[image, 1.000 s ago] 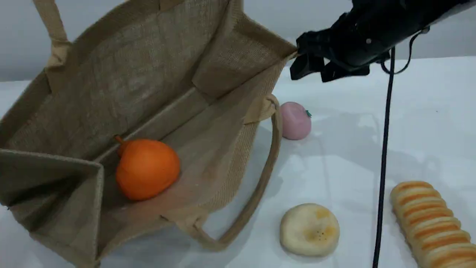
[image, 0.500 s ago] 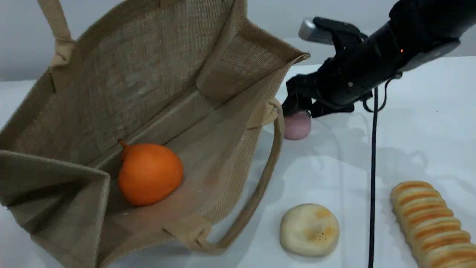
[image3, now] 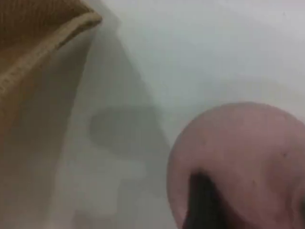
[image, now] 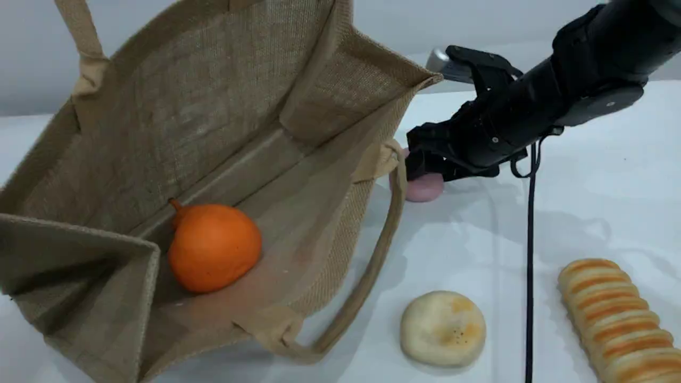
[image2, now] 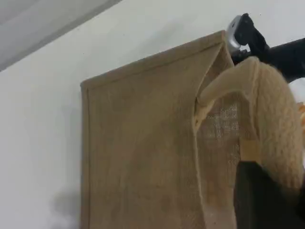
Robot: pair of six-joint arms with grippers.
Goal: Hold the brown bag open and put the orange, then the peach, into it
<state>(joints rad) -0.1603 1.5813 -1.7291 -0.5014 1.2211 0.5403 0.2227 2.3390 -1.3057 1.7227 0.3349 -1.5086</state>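
Brown bag (image: 213, 106) on its side on the white bench (image: 585, 202), mouth gaping toward the scene camera. Upper handle (image: 80, 37) pulled up and out past the top edge of the scene view; lower handle (image: 372, 266) looping down onto the bench.

Left tool (image2: 259, 200) seen in its own wrist view only: dark fingertip at the bottom edge, pressed together on the thick beige upper handle (image2: 276, 114), with the bag's woven wall hanging beside it.

Orange (image: 213, 247) inside the bag, resting on the lower wall near the bottom fold, stem knob pointing up-left.

Peach (image: 425, 189) on the bench just beside the bag's rim and the lower handle's root, outside the bag. Right tool (image: 424, 169) down on top of it, covering the peach's upper half in the scene view. In the right wrist view, peach (image3: 248, 157) filling the lower right, one dark fingertip (image3: 202, 200) against its near face. Cannot tell whether pinching the peach or spread around it.

Nearer the camera, well apart from the bag: a flat cream bun (image: 442, 328) and a striped bread loaf (image: 617, 314), a black cable (image: 529, 266) hanging between them.
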